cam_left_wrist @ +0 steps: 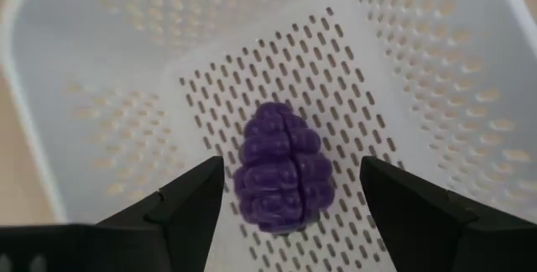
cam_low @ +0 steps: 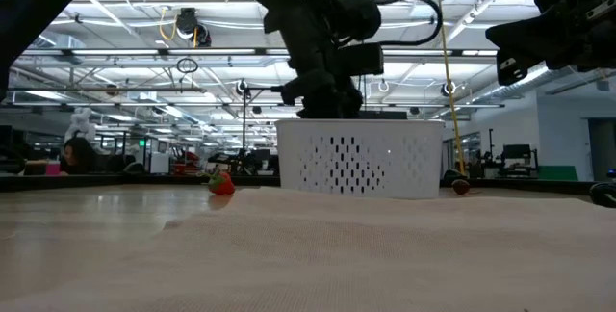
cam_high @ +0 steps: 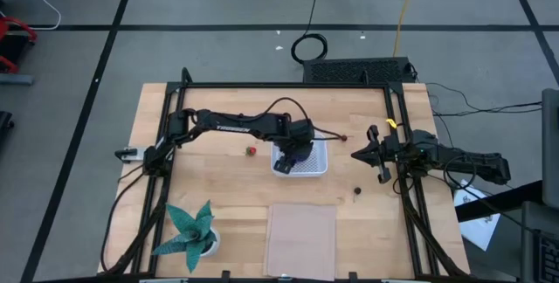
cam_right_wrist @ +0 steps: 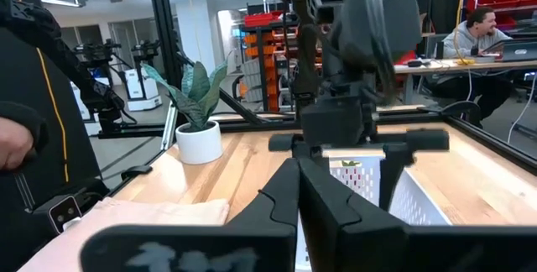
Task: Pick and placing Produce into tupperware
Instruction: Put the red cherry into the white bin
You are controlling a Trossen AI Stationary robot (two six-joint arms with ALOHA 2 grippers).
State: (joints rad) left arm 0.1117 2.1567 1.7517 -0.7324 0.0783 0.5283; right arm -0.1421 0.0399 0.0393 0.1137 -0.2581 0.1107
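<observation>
Purple lump (cam_left_wrist: 281, 169) is lying on the tupperware (cam_high: 316, 166) floor, released between the left gripper's (cam_left_wrist: 289, 192) spread fingers; lifting straight up avoids nudging it; red piece (cam_high: 251, 151) is waiting left of the container; right gripper (cam_high: 367, 154) is idling clenched at right.

My left claw (cam_left_wrist: 289, 201) hangs inside the white container (cam_high: 316, 165), its walls close around me, the purple lump (cam_left_wrist: 281, 170) lying free between my spread fingers; only straight up is clear, while bare table (cam_high: 218, 187) lies open outside
</observation>
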